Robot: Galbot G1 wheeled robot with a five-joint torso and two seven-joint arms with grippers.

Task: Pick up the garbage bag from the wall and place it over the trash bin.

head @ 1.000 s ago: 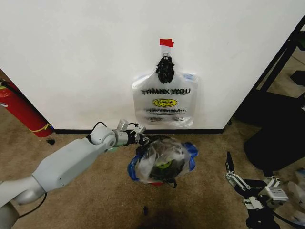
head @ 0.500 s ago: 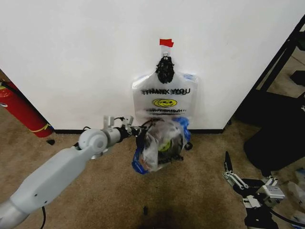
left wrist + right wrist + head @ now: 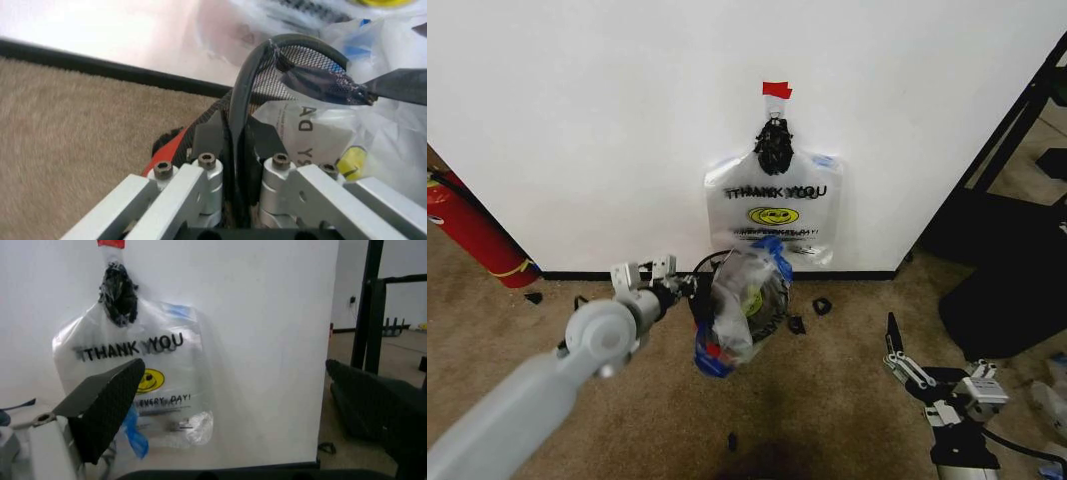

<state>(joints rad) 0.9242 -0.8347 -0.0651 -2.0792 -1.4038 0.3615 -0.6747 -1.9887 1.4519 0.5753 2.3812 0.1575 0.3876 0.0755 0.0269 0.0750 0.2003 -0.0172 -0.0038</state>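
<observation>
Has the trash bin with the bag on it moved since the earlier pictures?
Yes. The trash bin, gripped at its rim by the left gripper, has tipped and shifted left and toward the wall, judged against the hanging bags.

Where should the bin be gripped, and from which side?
Grip the bin at its thin rim, from the robot's left: the bag covers the other side, and the mesh wall is slim enough for one finger inside, one outside. The left gripper is shut there; the right gripper waits open.

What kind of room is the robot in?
Probably an office or lab corner, not a home: plain white wall, brown carpet, a red fire extinguisher, and plastic bags hanging under red tape.
</observation>
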